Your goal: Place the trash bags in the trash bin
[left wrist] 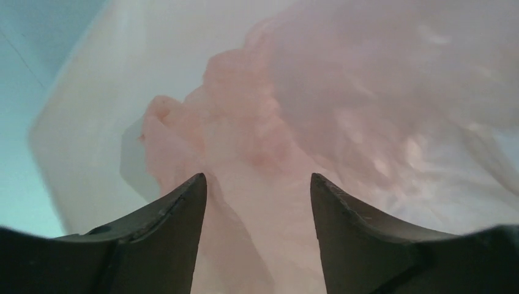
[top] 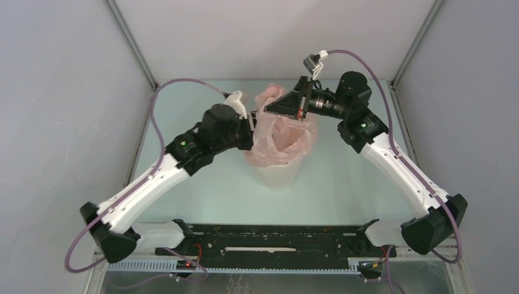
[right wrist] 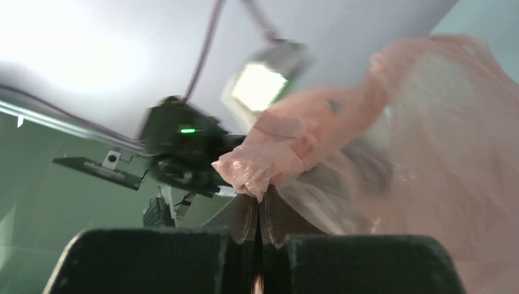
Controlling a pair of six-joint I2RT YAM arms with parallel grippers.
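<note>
The pale-pink trash bag (top: 283,136) hangs over the mouth of the white trash bin (top: 278,174) at the table's middle, its film spilling down the bin's outer wall. My right gripper (top: 267,109) is shut on a bunched edge of the bag (right wrist: 263,160) and holds it up at the bin's far-left rim. My left gripper (top: 252,122) is open at the bin's left rim; its fingers (left wrist: 177,220) straddle pink film (left wrist: 257,153) without pinching it. The bin's white wall (left wrist: 98,122) shows to the left of the film.
The left arm's black wrist (right wrist: 183,147) shows close by in the right wrist view. Grey enclosure walls (top: 61,92) stand on both sides and at the back. A black rail (top: 269,239) runs along the near edge between the arm bases.
</note>
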